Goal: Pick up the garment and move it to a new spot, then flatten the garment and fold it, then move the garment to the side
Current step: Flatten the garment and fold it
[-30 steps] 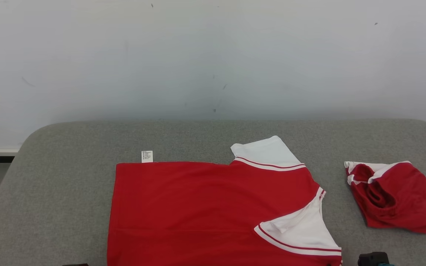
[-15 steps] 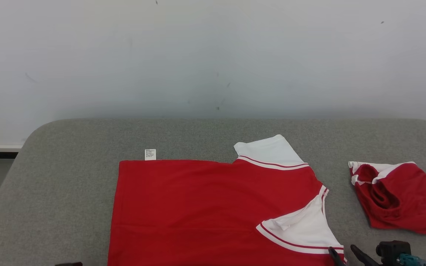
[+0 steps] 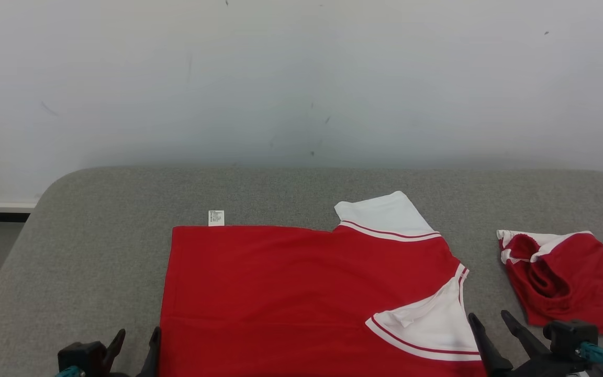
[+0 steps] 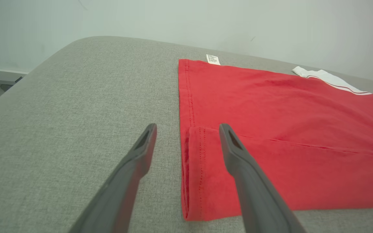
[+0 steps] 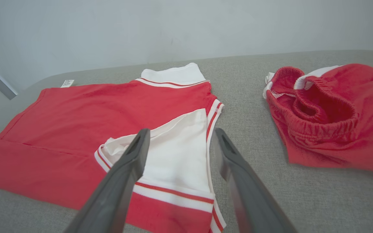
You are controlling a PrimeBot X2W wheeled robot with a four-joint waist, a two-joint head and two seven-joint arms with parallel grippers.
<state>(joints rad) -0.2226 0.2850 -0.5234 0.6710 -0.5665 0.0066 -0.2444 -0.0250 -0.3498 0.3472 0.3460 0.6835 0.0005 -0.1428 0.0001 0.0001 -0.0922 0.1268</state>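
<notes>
The red cotton shirt with white sleeves [image 3: 301, 283] lies flat in the lower centre of the head view, on the grey fabric-covered table [image 3: 97, 235]. A small white label [image 3: 216, 218] sticks out at its upper left edge. The left gripper [image 3: 136, 339], at the lower left, has its 2 fingers spread and empty; in the left wrist view the shirt's folded left edge shows between them. The right gripper [image 3: 489, 318], at the lower right, is also spread and empty, beside the near white sleeve. A crumpled red and white garment [image 3: 568, 277] lies at the right, apart from the shirt.
</notes>
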